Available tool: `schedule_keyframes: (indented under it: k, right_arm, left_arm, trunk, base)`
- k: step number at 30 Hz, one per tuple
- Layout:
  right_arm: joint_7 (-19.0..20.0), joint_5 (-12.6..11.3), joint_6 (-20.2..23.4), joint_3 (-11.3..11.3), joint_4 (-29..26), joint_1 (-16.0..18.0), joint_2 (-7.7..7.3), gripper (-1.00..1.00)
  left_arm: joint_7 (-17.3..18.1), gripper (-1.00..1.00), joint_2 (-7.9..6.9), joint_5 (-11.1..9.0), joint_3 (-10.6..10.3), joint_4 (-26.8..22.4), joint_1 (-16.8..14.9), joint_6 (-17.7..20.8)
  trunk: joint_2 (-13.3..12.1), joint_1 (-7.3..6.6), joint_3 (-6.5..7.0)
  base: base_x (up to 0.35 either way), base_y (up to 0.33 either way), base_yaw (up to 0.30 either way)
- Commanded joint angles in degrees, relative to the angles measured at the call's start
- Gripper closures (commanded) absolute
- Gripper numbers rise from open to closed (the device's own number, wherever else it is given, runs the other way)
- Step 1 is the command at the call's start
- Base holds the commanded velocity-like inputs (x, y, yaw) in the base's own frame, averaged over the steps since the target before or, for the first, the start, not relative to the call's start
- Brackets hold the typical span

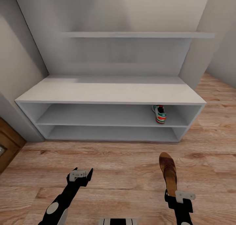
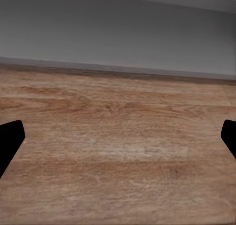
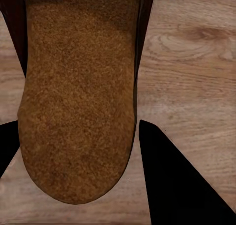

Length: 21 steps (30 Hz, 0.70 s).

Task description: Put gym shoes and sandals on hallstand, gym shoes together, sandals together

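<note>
Sandal (image 1: 168, 172) sits clamped at its heel in the right gripper (image 1: 172, 193), toe pointing to 12 o'clock above the floor (image 1: 124, 172). Left gripper (image 1: 81, 174) hangs wide apart, holding nothing. One sneaker (image 1: 159, 114) rests on the rack (image 1: 108, 90)'s upper shelf, at 1 o'clock.

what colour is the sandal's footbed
Tan, cork-like brown on the sandal; the right wrist view shows it best.

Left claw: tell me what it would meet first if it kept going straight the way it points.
Judging by the left wrist view, the open left claw points low over bare corridor floor toward the hallstand. Nothing lies between; it would probably meet the floor just before the rack's base, though depth is unclear.
</note>
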<state>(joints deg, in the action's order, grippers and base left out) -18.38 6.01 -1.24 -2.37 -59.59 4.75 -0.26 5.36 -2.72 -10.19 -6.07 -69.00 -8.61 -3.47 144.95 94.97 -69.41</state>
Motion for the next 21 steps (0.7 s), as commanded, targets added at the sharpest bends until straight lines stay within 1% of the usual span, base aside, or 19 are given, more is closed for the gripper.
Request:
schedule_keyframes:
  k: [1,21]
  right_arm:
    - [0.0,-0.2,-0.1,0.0,0.0,0.0,0.00,1.00]
    - [0.0,0.1,-0.1,0.1,0.0,0.0,0.00,1.00]
  left_arm:
    - [0.0,-1.00,0.00,0.0,0.0,0.0,0.0,0.0]
    - [0.0,-1.00,0.00,0.0,0.0,0.0,0.0,0.0]
  trunk:
    - [0.0,0.00,0.00]
    - [0.0,0.00,0.00]
  base:
    - [0.000,0.251,0.000]
    - [0.000,0.277,0.000]
